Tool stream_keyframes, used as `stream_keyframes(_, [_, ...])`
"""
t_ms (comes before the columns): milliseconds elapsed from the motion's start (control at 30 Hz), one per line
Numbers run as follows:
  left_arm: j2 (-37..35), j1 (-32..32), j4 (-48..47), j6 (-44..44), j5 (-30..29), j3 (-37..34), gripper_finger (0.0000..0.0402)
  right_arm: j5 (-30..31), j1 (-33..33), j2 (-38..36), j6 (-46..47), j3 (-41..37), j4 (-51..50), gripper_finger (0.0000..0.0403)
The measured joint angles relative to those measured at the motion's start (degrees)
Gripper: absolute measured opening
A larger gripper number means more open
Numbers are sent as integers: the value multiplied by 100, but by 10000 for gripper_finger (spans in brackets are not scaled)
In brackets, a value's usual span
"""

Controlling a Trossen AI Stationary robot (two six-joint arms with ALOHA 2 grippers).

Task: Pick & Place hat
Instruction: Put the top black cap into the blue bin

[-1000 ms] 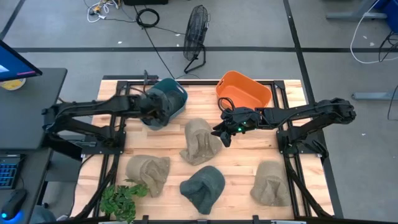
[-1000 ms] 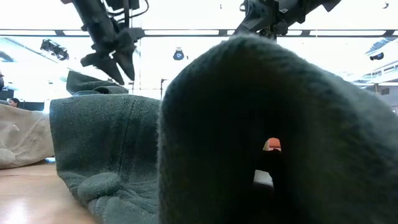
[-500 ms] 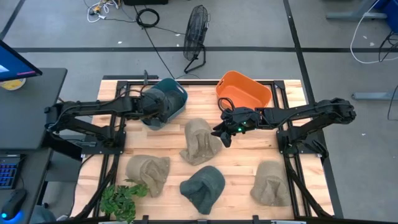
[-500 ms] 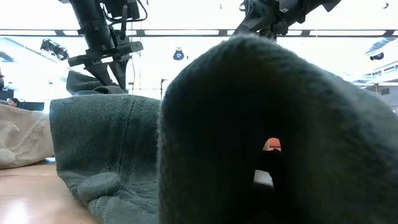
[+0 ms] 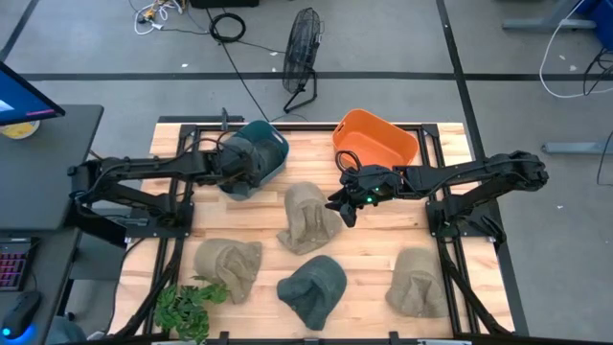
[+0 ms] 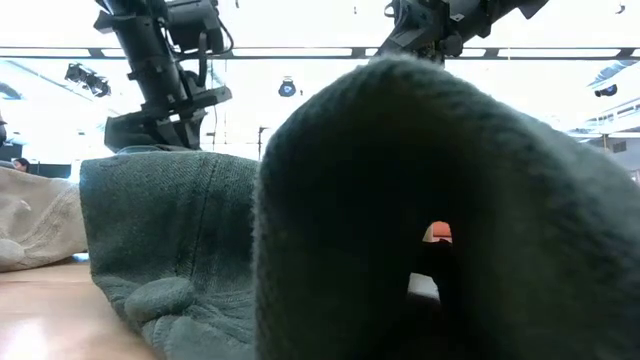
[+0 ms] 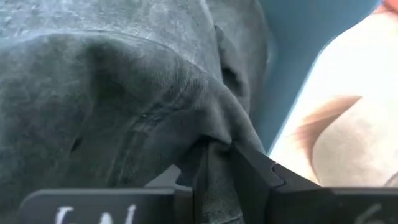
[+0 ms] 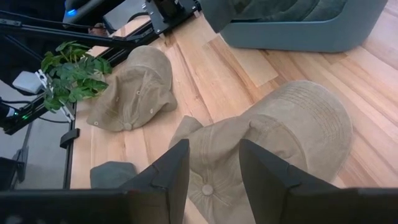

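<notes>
Wooden table (image 5: 369, 244): left hand (image 5: 233, 165) pinching dark hat (image 7: 112, 106) over teal bin (image 5: 273, 153); right hand (image 5: 342, 206) open beside tan hat (image 5: 308, 218).

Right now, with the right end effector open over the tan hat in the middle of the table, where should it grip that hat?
Probably the raised crown fold of the tan hat, from straight above. The right end effector hangs open over it, and the hat lies crumpled, so its soft ridge can be pinched.

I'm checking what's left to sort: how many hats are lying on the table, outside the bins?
4: a tan hat mid-table by the right gripper, a tan hat front left, a dark green hat front centre, a tan hat front right. Others may be hidden inside the bins.
</notes>
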Motion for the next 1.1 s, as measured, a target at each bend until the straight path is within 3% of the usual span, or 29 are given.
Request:
stream_keyframes(267, [-2, 26, -42, 176, -144, 93, 115, 0, -2, 0, 0, 0, 0, 142])
stream_keyframes(333, [14, 26, -63, 148, -181, 93, 97, 2, 1, 0, 0, 0, 0, 142])
stream_keyframes(467, [-49, 29, 30, 354, -172, 93, 16, 2, -1, 0, 7, 0, 0, 142])
stream_keyframes(700, [-296, -114, 1011, 996, -176, 93, 5, 2, 1, 0, 17, 0, 1, 142])
stream_keyframes(900, [-472, -153, 1964, 2413, -210, 95, 3, 2, -1, 0, 20, 0, 0, 142])
stream_keyframes(1000, [-467, -132, 2078, 2987, -418, 95, 3, 2, 1, 0, 20, 0, 4, 142])
stream_keyframes(1100, [-403, -3, 1818, 2998, -613, 95, 2, 2, 1, 0, 20, 0, 1, 142])
